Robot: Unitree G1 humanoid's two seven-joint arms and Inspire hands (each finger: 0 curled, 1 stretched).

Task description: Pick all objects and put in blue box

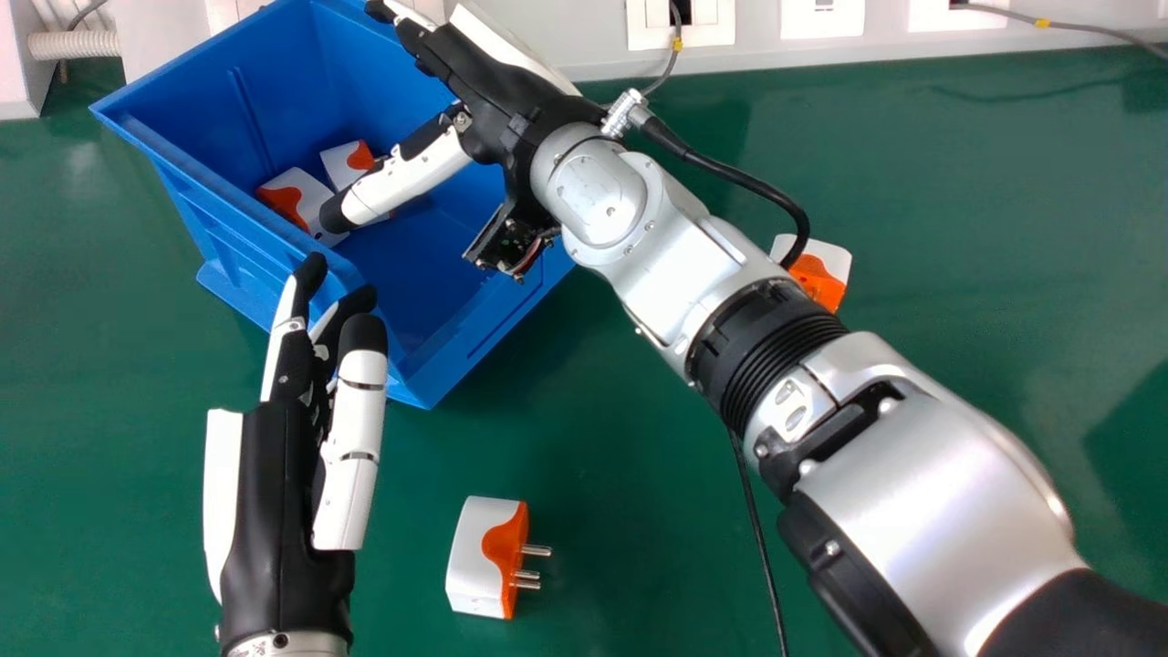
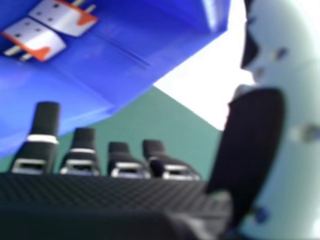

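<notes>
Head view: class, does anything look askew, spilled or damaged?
The blue box looks askew, its sides slanting against the white panel behind it. Two plug adapters lie outside it, but nothing looks spilled or damaged.

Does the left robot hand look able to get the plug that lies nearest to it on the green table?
Probably yes: the plug lies beside the left robot hand, to its right, and nothing stands between them.

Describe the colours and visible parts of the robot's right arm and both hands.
The right arm is silver, with a ribbed black band and a black cable joined by a silver connector near the wrist. The left hand and right hand combine black and white parts, with black fingertips.
</notes>
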